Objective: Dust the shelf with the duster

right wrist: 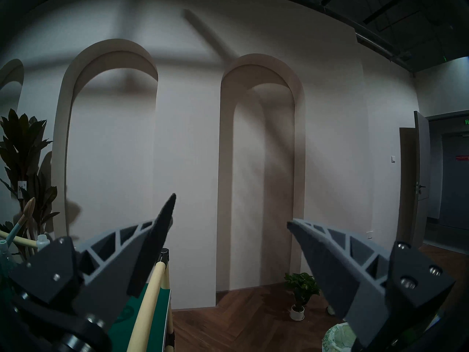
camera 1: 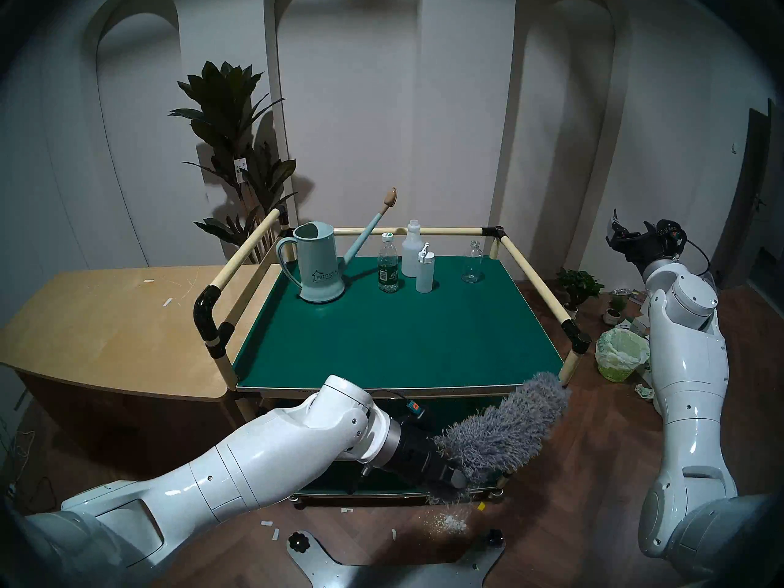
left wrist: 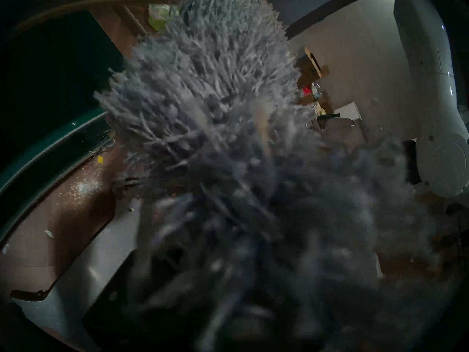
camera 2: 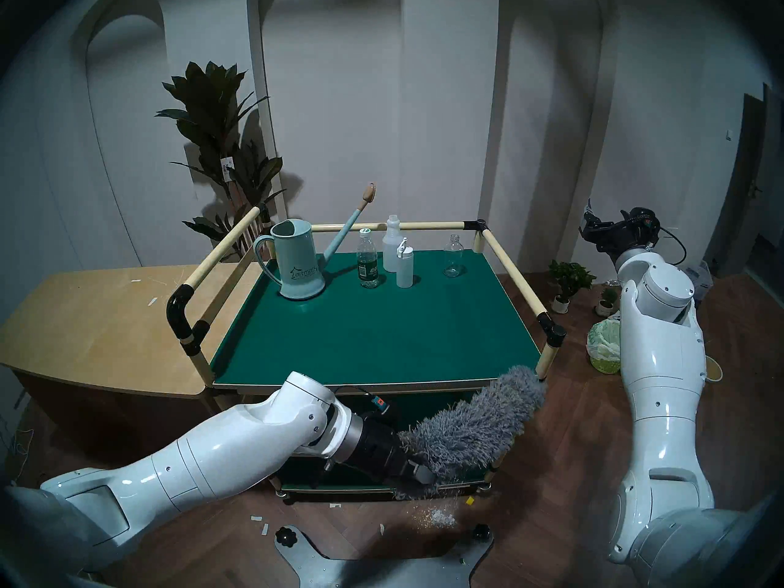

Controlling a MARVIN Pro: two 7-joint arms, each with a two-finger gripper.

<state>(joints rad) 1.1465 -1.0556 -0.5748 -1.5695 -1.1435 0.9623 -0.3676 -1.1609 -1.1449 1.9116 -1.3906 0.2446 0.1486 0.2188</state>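
Observation:
The fluffy grey duster [camera 1: 505, 426] [camera 2: 479, 421] slants up to the right in front of the cart, its tip by the near right corner post, at the rim of the dark-green shelf [camera 1: 403, 337] [camera 2: 382, 332]. My left gripper [camera 1: 456, 479] [camera 2: 424, 474] is shut on the duster's lower end; the handle is hidden in the fibres. Grey fibres of the duster [left wrist: 215, 102] fill the left wrist view. My right gripper [camera 1: 628, 235] [right wrist: 231, 222] is raised to the right of the cart, open and holding nothing.
On the shelf's far side stand a teal watering can [camera 1: 316, 269], a water bottle [camera 1: 388, 262], two white bottles [camera 1: 418, 260] and a glass bottle [camera 1: 473, 262]. A tan table [camera 1: 106, 320] adjoins on the left. White crumbs [camera 1: 449, 523] and a bin [camera 1: 619, 356] lie on the floor.

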